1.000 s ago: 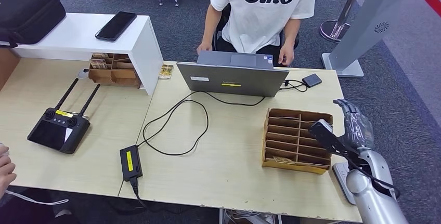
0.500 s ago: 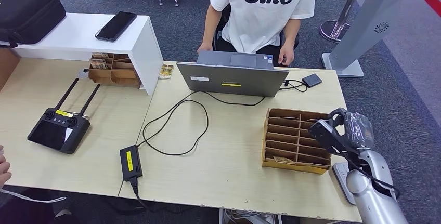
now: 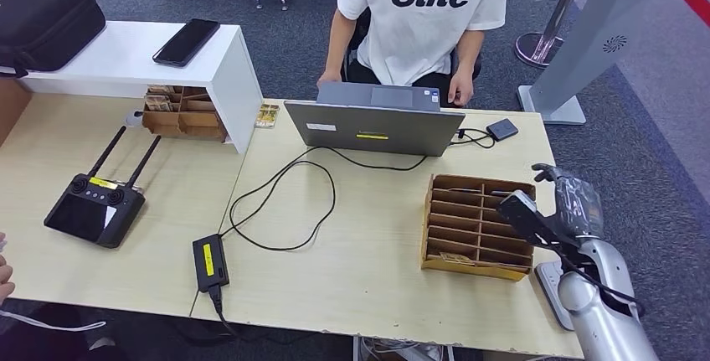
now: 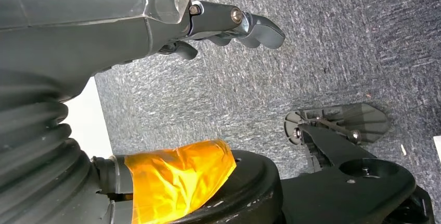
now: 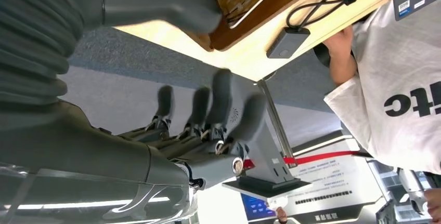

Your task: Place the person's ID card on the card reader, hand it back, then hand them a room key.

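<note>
My right hand (image 3: 556, 207) hovers at the right end of the cardboard slot organizer (image 3: 475, 225), thumb toward the box and fingers spread, holding nothing. In the right wrist view its fingers (image 5: 208, 110) stand apart with the organizer's edge (image 5: 244, 11) just beyond the thumb. A few cards lie in the organizer's slots (image 3: 453, 257). The small dark card reader (image 3: 502, 129) sits at the table's far right corner on a cable, also seen as the card reader (image 5: 283, 43). A person in a white T-shirt (image 3: 423, 18) sits behind the laptop. My left hand (image 4: 223, 24) hangs over the carpet, holding nothing.
An open laptop (image 3: 373, 126) with cables stands mid-table, and a black power adapter (image 3: 210, 260) lies near the front edge. A remote controller (image 3: 94, 208) lies at left. A white shelf (image 3: 126, 64) carries a phone (image 3: 186, 41). A power strip (image 3: 548, 281) lies below my right hand.
My right hand's fingers curled down over the organizer's right edge half a second ago and have now lifted back and spread. Nothing on the table has moved.
</note>
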Available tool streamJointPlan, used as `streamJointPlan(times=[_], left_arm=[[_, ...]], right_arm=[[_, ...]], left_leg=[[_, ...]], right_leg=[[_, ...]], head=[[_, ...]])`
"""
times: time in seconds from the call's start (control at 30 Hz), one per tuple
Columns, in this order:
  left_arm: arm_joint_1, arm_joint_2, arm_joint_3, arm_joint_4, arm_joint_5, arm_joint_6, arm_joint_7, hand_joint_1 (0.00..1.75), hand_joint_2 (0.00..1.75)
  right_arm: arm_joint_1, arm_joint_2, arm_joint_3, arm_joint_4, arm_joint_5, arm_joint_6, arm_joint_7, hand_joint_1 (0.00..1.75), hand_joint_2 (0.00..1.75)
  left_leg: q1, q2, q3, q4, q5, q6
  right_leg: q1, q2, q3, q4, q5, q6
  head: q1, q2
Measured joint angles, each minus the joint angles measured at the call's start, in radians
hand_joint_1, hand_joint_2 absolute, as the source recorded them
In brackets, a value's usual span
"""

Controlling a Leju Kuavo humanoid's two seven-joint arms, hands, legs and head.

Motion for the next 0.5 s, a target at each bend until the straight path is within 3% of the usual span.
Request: streamJointPlan(times=[0.5], left_arm=[[0.000, 0.000, 0.000, 0.000, 0.002, 0.000, 0.000, 0.00, 1.75]], right_arm=[[0.004, 0.000, -0.005, -0.018, -0.002, 0.000, 0.002, 0.00, 1.75]], left_leg=[[0.000, 0.000, 0.000, 0.000, 0.000, 0.000]], right_leg=[[0.000, 0.000, 0.000, 0.000, 0.000, 0.000]], head=[[0.000, 0.000]])
